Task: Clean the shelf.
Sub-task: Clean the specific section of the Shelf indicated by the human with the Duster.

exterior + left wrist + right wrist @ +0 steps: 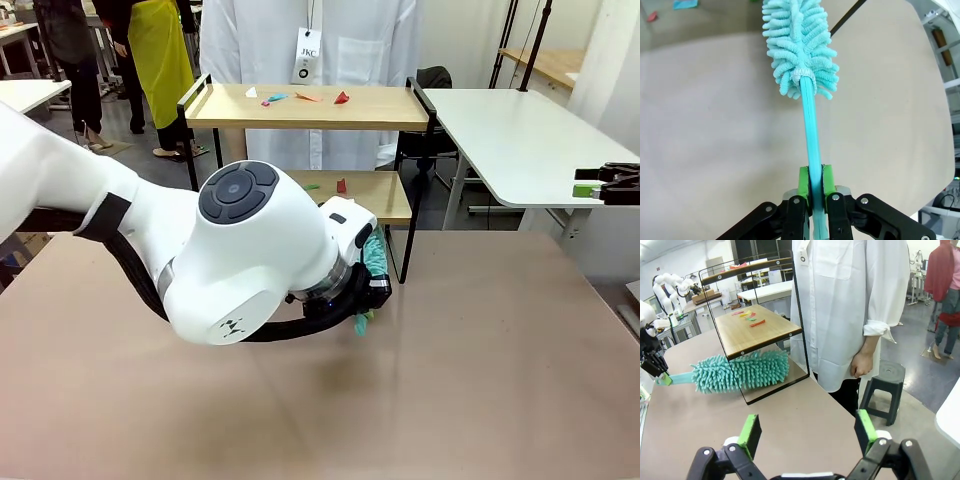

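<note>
Front view: the shelf (pixel 310 106) stands at the 12 o'clock edge of the desk (pixel 470 380). It has two wooden boards in a thin black frame, with small coloured scraps (pixel 300 97) on the top board and a couple more on the lower one. A person (pixel 340 40) in a white coat stands just behind it. The left arm (pixel 240 255) comes in from 9 o'clock and covers the shelf's lower left part. At 3 o'clock from its wrist a bit of a teal duster (pixel 377 255) shows beside the shelf's front leg. The right tool (pixel 592 180) hangs at the picture's 3 o'clock edge, well apart from the shelf

Left wrist view: the left tool (pixel 815 182) is pressed together on the duster's thin handle, with a green pad on either side. The handle runs to 12 o'clock, where the fluffy head spreads out over the beige desk. A black frame bar crosses at 1 o'clock, and a blue and a red scrap lie at 11 o'clock

Right wrist view: the right tool's pads (pixel 751 432) stand spread wide with nothing between them. The shelf is at 11 o'clock. The duster's head lies under the lower board, inside the frame's foot, and its handle points to 9 o'clock, where the left tool pinches it. Whether the head touches the desk I cannot tell. The person stands at 1 o'clock, one hand (pixel 862 362) hanging by the coat, with a dark stool (pixel 885 385) at 3 o'clock
</note>
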`<state>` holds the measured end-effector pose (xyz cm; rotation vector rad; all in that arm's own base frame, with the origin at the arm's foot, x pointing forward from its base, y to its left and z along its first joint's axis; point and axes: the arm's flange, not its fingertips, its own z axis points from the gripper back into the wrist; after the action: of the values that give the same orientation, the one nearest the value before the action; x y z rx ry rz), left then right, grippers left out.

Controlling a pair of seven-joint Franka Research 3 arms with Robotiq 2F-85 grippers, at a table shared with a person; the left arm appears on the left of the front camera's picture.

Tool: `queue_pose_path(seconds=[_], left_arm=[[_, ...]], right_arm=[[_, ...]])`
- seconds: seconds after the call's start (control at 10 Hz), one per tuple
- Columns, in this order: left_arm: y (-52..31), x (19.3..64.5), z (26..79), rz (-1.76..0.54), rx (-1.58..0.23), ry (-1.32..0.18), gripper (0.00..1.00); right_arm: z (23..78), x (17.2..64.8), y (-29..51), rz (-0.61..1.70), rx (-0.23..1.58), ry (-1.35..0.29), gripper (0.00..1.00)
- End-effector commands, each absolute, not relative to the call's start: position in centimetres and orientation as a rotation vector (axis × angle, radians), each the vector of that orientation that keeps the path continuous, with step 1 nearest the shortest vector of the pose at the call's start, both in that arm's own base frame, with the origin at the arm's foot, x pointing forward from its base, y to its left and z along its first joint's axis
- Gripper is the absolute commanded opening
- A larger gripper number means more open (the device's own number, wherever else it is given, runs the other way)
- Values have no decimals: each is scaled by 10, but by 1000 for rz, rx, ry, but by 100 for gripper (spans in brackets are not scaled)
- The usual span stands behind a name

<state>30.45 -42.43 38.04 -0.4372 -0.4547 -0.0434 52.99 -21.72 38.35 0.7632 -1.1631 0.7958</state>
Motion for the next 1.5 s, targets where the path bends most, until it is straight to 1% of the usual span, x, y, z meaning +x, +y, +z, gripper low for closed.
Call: queue_pose_path(seconds=[0.0, 0.4, 0.6, 0.7, 0.8, 1.0, 1.1, 1.4], left_arm=[[-485, 329, 330, -1, -442, -475, 13], [-506, 327, 302, 36, -466, -482, 13], [-514, 333, 293, 53, -481, -473, 13], [-515, 341, 291, 36, -464, -420, 13], [-438, 285, 368, 11, -448, -441, 13], [-438, 285, 364, 14, -446, -432, 13], [-445, 286, 364, 22, -470, -564, 13], [-461, 297, 347, -41, -504, -632, 13]], right_arm=[[385, 531, -215, 798, 761, -1166, 100], [385, 531, -215, 798, 761, -1166, 100], [385, 531, -215, 798, 761, -1166, 100], [385, 531, -215, 798, 761, -1166, 100], [385, 531, -215, 798, 761, -1166, 100], [385, 531, -215, 798, 761, -1166, 100], [385, 531, -215, 798, 761, -1166, 100], [385, 531, -215, 798, 761, -1166, 100]])
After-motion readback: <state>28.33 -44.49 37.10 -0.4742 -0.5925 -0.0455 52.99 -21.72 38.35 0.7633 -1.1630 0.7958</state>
